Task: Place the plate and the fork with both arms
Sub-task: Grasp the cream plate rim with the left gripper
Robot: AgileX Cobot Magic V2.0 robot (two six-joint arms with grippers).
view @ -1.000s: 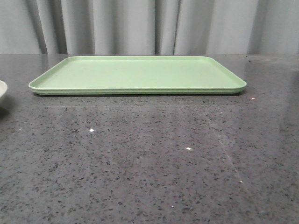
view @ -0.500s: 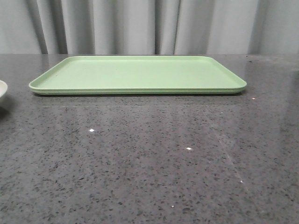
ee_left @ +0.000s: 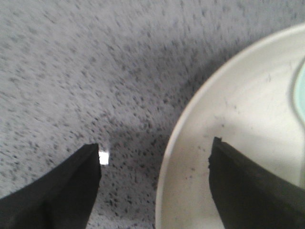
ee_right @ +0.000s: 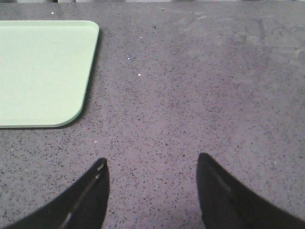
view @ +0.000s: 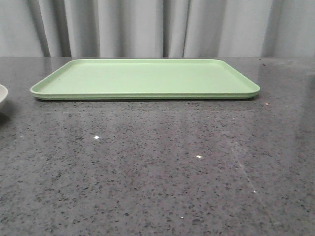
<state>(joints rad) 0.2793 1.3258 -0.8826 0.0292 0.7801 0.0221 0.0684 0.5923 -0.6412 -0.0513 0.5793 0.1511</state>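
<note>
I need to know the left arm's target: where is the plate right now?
The plate sits on the table at the far left edge of the front view, left of the green tray and off it. In the left wrist view its rim lies between the open left gripper fingers.

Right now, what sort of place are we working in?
Probably a staged test bench, not a real kitchen: a speckled dark stone-look table, a plain grey curtain behind it, and only a green tray and a plate set out.

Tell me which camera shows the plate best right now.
Left wrist view: the plate fills much of the frame, its rim between the open left gripper fingers. The front view catches only a sliver at the left edge; the right wrist view shows none.
</note>
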